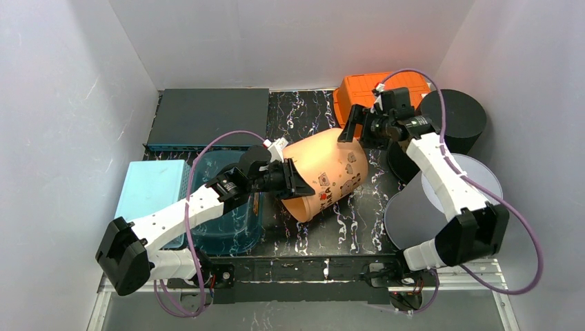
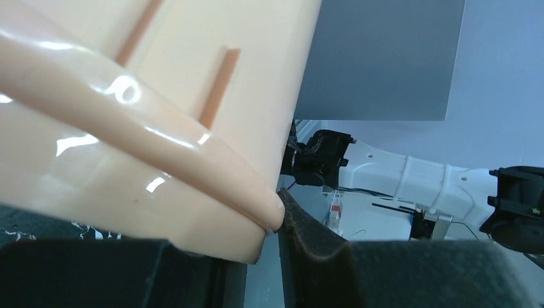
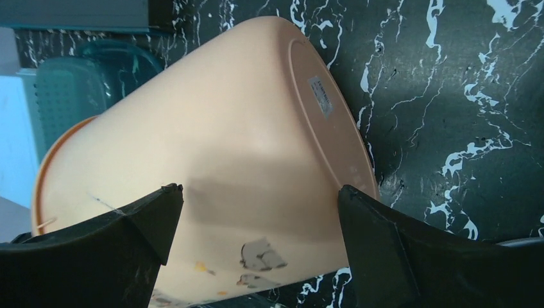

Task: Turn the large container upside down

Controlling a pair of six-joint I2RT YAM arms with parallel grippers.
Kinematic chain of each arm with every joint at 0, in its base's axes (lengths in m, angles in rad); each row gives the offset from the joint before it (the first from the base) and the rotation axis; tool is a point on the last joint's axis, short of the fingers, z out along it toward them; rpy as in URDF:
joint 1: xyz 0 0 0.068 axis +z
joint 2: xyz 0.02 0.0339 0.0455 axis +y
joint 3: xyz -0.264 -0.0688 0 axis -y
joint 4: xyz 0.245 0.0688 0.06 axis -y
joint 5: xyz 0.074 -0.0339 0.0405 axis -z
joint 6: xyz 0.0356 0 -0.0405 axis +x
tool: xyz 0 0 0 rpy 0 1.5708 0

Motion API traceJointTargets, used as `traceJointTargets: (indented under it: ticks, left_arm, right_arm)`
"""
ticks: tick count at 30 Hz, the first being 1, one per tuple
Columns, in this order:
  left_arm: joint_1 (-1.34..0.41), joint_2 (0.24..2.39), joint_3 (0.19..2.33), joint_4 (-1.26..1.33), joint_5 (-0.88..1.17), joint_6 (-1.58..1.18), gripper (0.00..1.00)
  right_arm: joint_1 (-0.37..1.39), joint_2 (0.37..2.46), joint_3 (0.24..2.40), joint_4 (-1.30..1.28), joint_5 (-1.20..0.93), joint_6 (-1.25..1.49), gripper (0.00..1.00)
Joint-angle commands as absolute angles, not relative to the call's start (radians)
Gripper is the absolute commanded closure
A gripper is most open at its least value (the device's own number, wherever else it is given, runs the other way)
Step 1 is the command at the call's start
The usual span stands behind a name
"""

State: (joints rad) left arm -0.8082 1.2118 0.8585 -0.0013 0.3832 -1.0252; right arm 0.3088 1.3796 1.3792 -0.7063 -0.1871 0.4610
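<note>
Item: large container (image 1: 324,176), centre of the top view, tipped on the desk (image 1: 348,231), long axis running lower left to upper right. Your left gripper (image 1: 284,178): jaws clenched on its rim. Your right gripper (image 1: 355,126): jaws released, spread over the base end.

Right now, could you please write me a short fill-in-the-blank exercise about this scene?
The peach container is not upright; it lies tipped on its ___. The left gripper pinches the container's ___. The right gripper, by the container's base, is not shut but ___.
Missing words: side; rim; open.
</note>
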Motion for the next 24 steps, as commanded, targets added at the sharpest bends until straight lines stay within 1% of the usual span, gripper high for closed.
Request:
traceJointTargets:
  ticks: [1, 6, 13, 16, 20, 24]
  left_arm:
    - [-0.81, 1.191, 0.852, -0.051, 0.409, -0.997, 0.82]
    - [-0.81, 1.189, 0.867, -0.09, 0.411, -0.965, 0.82]
    - [-0.81, 1.219, 0.884, -0.077, 0.446, -0.945, 0.82]
    - [-0.809, 1.232, 0.896, -0.057, 0.469, -0.935, 0.82]
    - [-0.809, 1.24, 0.91, -0.017, 0.499, -0.929, 0.83]
    - [-0.81, 1.245, 0.908, 0.05, 0.53, -0.933, 0.83]
  right_arm:
    - [0.305, 1.43, 1.421, -0.647, -0.235, 0.401, 0.01]
    - [0.29, 1.489, 1.405, -0.581, -0.308, 0.41, 0.01]
    - [0.272, 1.518, 1.313, -0.489, -0.511, 0.466, 0.02]
    - [0.27, 1.468, 1.274, -0.438, -0.573, 0.505, 0.02]
    - [0.263, 1.371, 1.202, -0.289, -0.657, 0.634, 0.03]
    - [0.262, 1.286, 1.189, -0.231, -0.669, 0.714, 0.04]
